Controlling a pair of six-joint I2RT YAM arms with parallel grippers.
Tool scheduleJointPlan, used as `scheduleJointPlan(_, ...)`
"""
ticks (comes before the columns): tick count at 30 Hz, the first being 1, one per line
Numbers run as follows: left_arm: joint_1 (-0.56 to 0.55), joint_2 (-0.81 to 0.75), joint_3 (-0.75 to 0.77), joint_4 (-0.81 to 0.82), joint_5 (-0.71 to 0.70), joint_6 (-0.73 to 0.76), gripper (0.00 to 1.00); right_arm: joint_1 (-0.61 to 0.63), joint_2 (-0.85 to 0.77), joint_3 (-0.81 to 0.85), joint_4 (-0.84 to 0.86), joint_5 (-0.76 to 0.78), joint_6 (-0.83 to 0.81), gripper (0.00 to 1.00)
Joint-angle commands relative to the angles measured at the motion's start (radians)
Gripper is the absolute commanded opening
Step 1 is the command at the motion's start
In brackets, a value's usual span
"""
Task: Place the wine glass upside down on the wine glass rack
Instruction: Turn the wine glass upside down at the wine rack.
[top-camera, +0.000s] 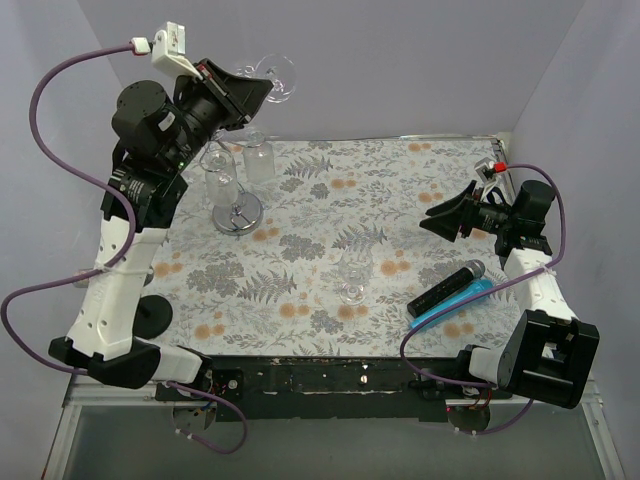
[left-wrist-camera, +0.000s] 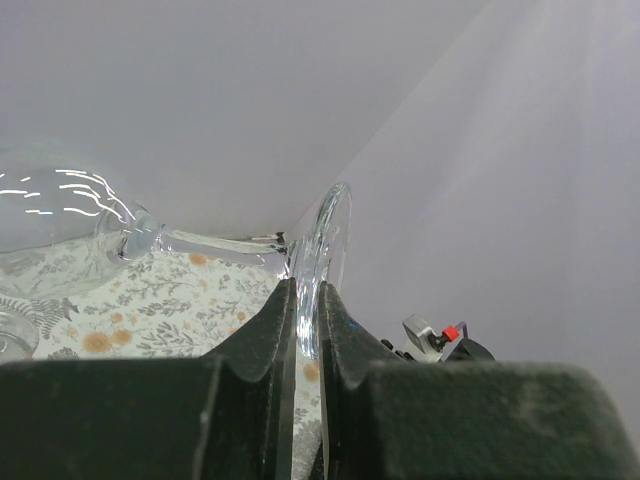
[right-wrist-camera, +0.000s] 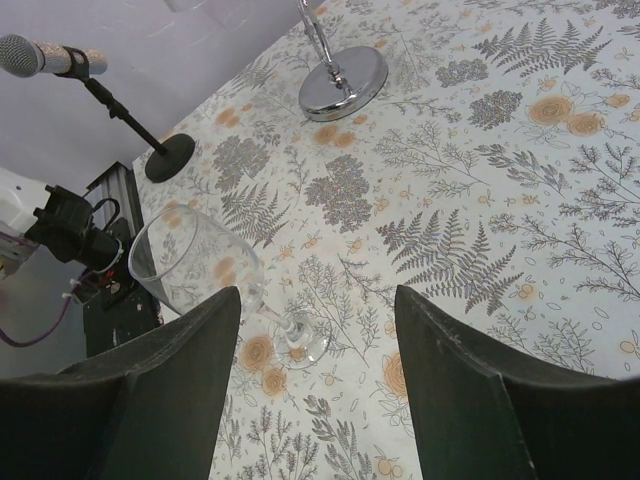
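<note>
My left gripper (top-camera: 262, 88) is raised high at the back left, shut on the round foot of a clear wine glass (top-camera: 279, 72). The glass is held sideways, with its bowl (top-camera: 259, 158) beside the top of the wine glass rack (top-camera: 237, 213), a silver wire stand with a shiny round base. In the left wrist view the jaws (left-wrist-camera: 310, 300) pinch the foot (left-wrist-camera: 327, 240), and the stem runs left to the bowl (left-wrist-camera: 60, 225). Another glass seems to hang on the rack. My right gripper (top-camera: 440, 218) is open and empty at the right.
A second wine glass (top-camera: 352, 277) stands upright mid-table; it also shows in the right wrist view (right-wrist-camera: 200, 270), between my open fingers (right-wrist-camera: 318, 300). A black microphone (top-camera: 447, 288) lies beside a blue object at the right. A microphone stand base (top-camera: 150, 315) sits front left. The rack base (right-wrist-camera: 343, 85) is far off.
</note>
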Motion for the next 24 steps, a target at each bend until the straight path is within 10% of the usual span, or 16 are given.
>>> scheduleJointPlan(1,0.010,-0.058,0.078,0.052,-0.056,0.060,0.00,-0.006,-0.004,0.001,0.036,-0.028,-0.005,0.70)
scheduleJointPlan(24,0.014,-0.074,0.049,0.056,-0.318,0.243,0.00,-0.006,0.010,0.009,0.022,-0.048,-0.002,0.70)
